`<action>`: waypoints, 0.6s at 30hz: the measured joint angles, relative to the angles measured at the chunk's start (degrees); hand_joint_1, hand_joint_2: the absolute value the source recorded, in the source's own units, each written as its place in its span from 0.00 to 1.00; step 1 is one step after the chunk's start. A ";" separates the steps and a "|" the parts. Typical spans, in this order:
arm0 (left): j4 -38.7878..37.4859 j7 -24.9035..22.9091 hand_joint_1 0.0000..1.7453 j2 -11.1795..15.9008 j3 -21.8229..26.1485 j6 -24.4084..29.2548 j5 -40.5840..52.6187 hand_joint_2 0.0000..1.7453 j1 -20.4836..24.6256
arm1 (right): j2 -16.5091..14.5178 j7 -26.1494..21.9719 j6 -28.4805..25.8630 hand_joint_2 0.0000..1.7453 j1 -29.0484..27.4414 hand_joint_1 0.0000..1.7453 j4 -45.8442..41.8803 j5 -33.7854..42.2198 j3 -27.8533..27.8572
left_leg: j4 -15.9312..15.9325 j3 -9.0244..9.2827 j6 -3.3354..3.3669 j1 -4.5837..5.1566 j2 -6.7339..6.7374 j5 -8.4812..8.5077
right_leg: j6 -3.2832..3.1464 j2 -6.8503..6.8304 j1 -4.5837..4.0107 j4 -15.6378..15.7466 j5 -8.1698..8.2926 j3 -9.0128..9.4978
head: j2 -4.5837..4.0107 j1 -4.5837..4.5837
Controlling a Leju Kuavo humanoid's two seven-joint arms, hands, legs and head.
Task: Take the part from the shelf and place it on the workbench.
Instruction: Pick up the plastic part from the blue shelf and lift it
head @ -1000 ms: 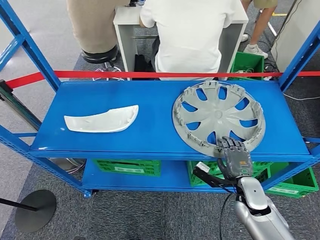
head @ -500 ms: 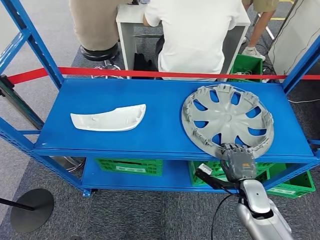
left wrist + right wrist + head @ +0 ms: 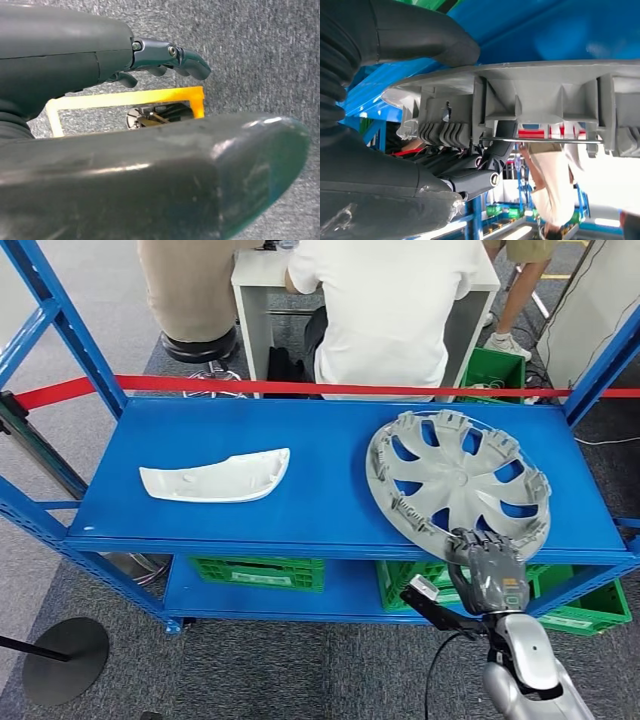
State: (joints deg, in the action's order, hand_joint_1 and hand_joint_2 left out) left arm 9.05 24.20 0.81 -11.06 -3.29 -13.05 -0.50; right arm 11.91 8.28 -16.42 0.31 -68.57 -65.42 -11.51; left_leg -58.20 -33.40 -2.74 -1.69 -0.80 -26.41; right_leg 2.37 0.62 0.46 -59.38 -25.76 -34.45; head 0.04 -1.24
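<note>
Right robot hand [image 3: 488,573] grips near rim of hubcap [image 3: 458,483].

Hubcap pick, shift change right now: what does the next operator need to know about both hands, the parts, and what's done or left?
Right hand grips the near rim of the grey hubcap, which tilts off the blue shelf.
Left hand hangs over carpet, fingers apart, holding nothing.
White trim piece lies flat on the shelf, untouched.
Done: hubcap grasped.
Left: lift it clear, carry it to the workbench, set it down.
</note>
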 joint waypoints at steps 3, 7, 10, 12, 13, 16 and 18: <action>0.00 0.25 0.00 0.00 -0.04 -0.13 0.00 0.00 -0.08 | 0.16 -0.26 -0.11 1.00 -1.09 1.00 -1.82 0.26 0.48 | 0.00 0.00 0.00 0.00 0.00 0.00 | 0.00 0.00 0.00 0.00 0.00 0.00 | 0.00 0.01; 0.00 0.37 0.00 0.00 -0.43 0.19 0.11 0.00 -0.16 | 0.25 -1.25 -1.43 1.00 -2.40 1.00 -4.50 1.43 1.10 | 0.00 0.00 0.00 0.00 0.00 0.00 | 0.00 -0.01 0.00 0.00 0.00 0.00 | 0.01 0.00; 0.00 0.47 0.00 0.00 -0.86 1.35 0.24 0.00 -0.22 | 0.25 -2.56 -3.04 1.00 -4.23 1.00 -8.22 3.68 1.56 | 0.00 0.00 0.00 0.00 0.00 0.00 | 0.01 -0.01 0.00 0.00 0.00 0.00 | 0.01 0.00; 0.00 0.75 0.00 0.00 -0.97 2.08 0.21 0.00 -0.25 | 0.23 -4.48 -3.72 1.00 -5.72 1.00 -11.28 7.12 1.76 | 0.00 -0.01 0.01 0.00 0.00 0.00 | 0.01 -0.01 0.00 0.00 0.00 -0.01 | 0.01 0.00; 0.00 0.98 0.00 0.00 -0.98 2.40 0.16 0.00 -0.27 | 0.21 -6.24 -3.96 1.00 -6.48 1.00 -13.02 10.13 1.82 | 0.00 -0.01 0.01 0.00 0.00 0.00 | 0.01 -0.01 0.00 0.00 0.00 -0.01 | 0.00 0.00; 0.00 2.22 0.00 0.00 -1.00 3.25 -0.23 0.00 -0.32 | 0.11 -13.74 -4.17 1.00 -8.63 1.00 -18.45 22.10 1.87 | 0.01 -0.02 0.01 0.00 0.00 0.00 | 0.01 0.00 0.00 0.00 0.00 -0.03 | 0.01 0.00; 0.00 2.97 0.00 0.00 -1.00 3.72 -0.56 0.00 -0.33 | 0.02 -17.21 -4.45 1.00 -9.64 1.00 -21.88 26.73 1.86 | 0.02 -0.02 0.01 0.00 0.00 0.00 | 0.01 0.00 0.00 0.00 0.00 -0.03 | 0.01 0.01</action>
State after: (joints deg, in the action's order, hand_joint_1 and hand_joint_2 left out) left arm 9.05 27.17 0.81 -12.06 0.43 -13.61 -0.83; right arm 11.93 -8.93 -20.86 -9.32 -90.45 -38.68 -9.66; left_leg -58.19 -33.42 -2.73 -1.69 -0.80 -26.41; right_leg 2.37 0.63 0.46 -59.38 -25.76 -34.48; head 0.05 -1.23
